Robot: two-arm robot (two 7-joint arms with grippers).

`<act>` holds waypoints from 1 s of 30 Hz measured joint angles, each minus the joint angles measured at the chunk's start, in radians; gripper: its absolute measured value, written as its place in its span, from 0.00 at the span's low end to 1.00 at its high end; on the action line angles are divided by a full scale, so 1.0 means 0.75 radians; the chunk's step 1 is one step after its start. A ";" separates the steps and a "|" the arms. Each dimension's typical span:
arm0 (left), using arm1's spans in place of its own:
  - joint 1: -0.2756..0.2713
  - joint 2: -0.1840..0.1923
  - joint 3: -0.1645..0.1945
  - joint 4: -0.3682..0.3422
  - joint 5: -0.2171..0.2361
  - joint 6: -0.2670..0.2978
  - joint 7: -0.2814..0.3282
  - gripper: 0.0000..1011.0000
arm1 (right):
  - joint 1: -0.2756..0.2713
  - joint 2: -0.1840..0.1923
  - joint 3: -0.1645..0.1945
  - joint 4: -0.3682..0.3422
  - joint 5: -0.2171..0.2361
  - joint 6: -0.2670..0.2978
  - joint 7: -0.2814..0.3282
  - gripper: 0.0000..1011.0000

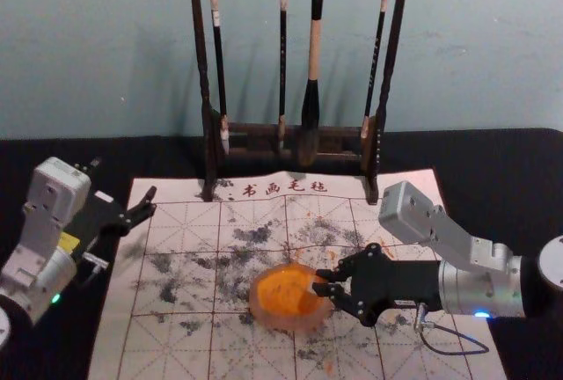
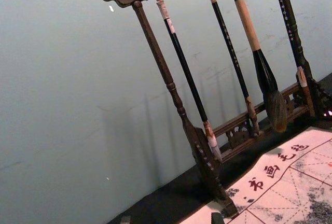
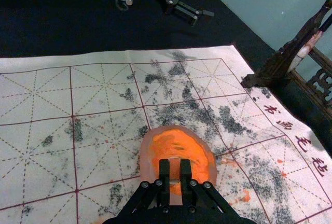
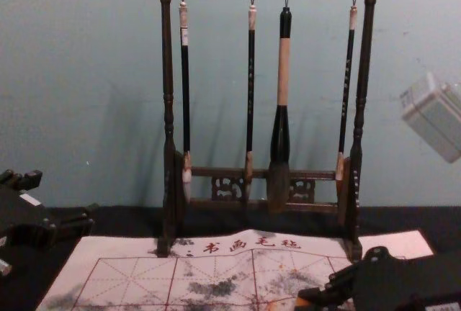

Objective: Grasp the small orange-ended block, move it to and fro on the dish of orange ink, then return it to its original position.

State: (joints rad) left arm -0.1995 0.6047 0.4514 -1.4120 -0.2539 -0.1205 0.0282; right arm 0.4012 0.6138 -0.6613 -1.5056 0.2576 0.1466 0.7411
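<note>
My right gripper (image 1: 320, 282) reaches in from the right, over the right part of the dish of orange ink (image 1: 260, 314). In the right wrist view, my right gripper (image 3: 175, 175) is shut on the small block (image 3: 175, 168), which stands over the near part of the dish (image 3: 147, 154); whether its hidden lower end touches the ink, I cannot tell. From the chest view, my right gripper (image 4: 306, 298) is low at the right. My left gripper (image 1: 148, 204) is idle by the mat's left edge, its fingertips apart at the bottom of the left wrist view (image 2: 171, 219).
A dark wooden rack (image 1: 290, 130) with hanging brushes (image 1: 282, 63) stands at the back of the ink-stained calligraphy mat (image 1: 185, 222), in front of the wall. Around the mat lies black cloth (image 1: 519, 169).
</note>
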 joint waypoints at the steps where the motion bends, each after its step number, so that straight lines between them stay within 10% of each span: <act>1: 0.000 0.000 0.000 0.000 0.000 0.000 0.000 0.99 | 0.004 -0.001 -0.004 0.003 -0.001 0.000 0.000 0.09; 30: 0.000 0.000 0.000 0.000 0.000 0.000 0.000 0.99 | 0.098 -0.069 -0.050 0.104 -0.046 0.045 -0.029 0.09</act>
State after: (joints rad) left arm -0.1995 0.6047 0.4513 -1.4119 -0.2539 -0.1205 0.0283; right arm 0.4746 0.5622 -0.6987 -1.4274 0.2235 0.1802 0.7190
